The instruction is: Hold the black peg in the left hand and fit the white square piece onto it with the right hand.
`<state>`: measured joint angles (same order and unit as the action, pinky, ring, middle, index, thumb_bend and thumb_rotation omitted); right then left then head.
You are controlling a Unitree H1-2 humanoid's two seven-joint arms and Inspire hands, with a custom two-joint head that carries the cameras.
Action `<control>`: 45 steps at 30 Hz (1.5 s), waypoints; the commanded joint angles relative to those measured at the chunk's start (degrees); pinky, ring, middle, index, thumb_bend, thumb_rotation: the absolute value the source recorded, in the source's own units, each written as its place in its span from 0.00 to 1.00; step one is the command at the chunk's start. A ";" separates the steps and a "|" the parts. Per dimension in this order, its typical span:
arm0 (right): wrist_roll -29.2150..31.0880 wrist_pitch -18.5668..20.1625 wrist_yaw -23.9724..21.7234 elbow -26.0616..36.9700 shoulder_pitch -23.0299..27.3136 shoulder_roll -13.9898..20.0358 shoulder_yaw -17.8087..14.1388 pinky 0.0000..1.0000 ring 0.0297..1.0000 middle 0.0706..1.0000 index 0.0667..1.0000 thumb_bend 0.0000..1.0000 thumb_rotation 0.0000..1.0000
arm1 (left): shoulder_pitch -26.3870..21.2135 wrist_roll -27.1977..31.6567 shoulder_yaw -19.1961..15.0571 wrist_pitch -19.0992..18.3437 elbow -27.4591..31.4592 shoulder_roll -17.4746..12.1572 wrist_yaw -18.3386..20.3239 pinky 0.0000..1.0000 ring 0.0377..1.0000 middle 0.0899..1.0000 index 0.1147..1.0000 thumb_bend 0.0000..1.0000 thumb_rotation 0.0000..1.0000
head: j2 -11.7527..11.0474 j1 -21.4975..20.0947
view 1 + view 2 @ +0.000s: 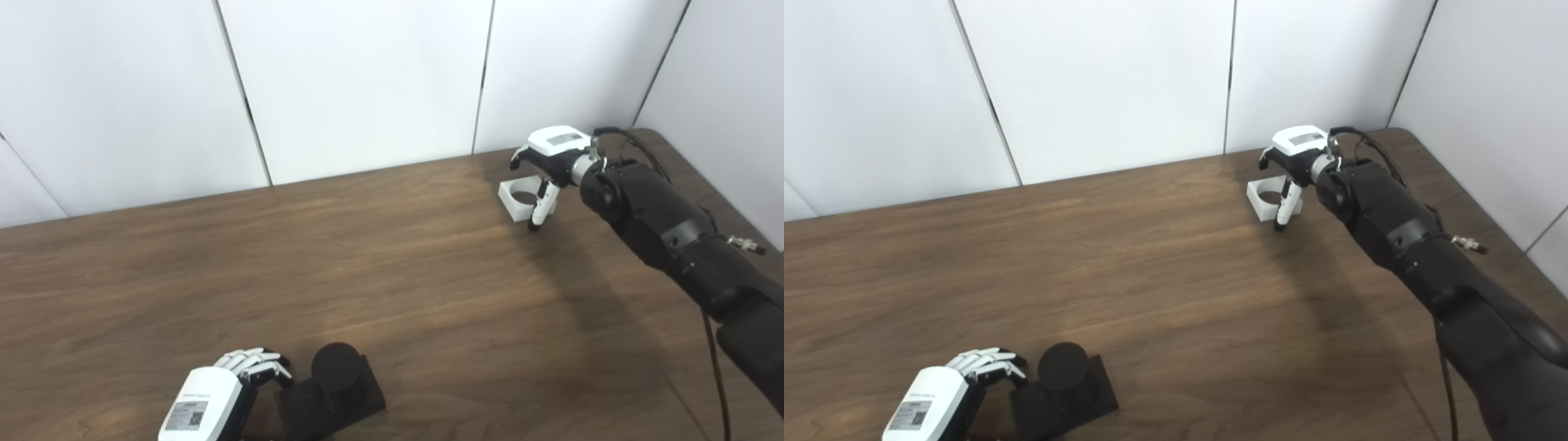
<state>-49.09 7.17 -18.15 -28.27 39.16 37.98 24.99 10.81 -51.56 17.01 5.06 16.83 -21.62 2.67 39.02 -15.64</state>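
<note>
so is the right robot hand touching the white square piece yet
Cannot tell. In both eye views the right robot hand overlaps the white square piece, but neither shows contact or a gap.

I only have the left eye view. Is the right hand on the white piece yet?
Observer: No. In the right eye view the right hand arches over the piece, with its thumb in front of the near right corner.
Operator: Room right of that arm?
Observer: Yes, this view shows a wider strip of table between the arm and the right edge.
Operator: Left hand?
Observer: The left hand sits beside the peg. I cannot tell if it is gripping.
</note>
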 commanded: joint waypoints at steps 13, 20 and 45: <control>-1.25 -2.14 0.72 -0.69 1.11 0.71 0.90 0.82 0.93 0.87 0.78 0.83 0.28 | 2.36 0.77 -1.68 -3.00 0.02 -0.67 5.31 0.77 0.77 0.70 0.42 0.51 0.06 | 0.52 0.42; -2.59 -1.96 -0.33 -1.96 1.51 0.50 2.43 0.84 0.93 0.88 0.75 0.81 0.28 | 2.42 0.58 -2.07 -2.95 0.34 -0.32 5.93 0.77 0.77 0.70 0.42 0.52 0.06 | 0.56 0.49; 1.15 -4.18 1.36 -2.73 0.49 0.35 0.62 0.75 0.82 0.73 0.45 0.52 0.13 | 1.60 -0.93 -1.87 -3.28 0.42 0.74 7.25 0.77 0.77 0.70 0.42 0.52 0.06 | 0.27 1.46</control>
<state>-47.48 3.35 -17.23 -30.15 40.00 37.52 25.39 11.14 -51.45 15.06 3.95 19.16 -20.06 7.38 39.29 -14.24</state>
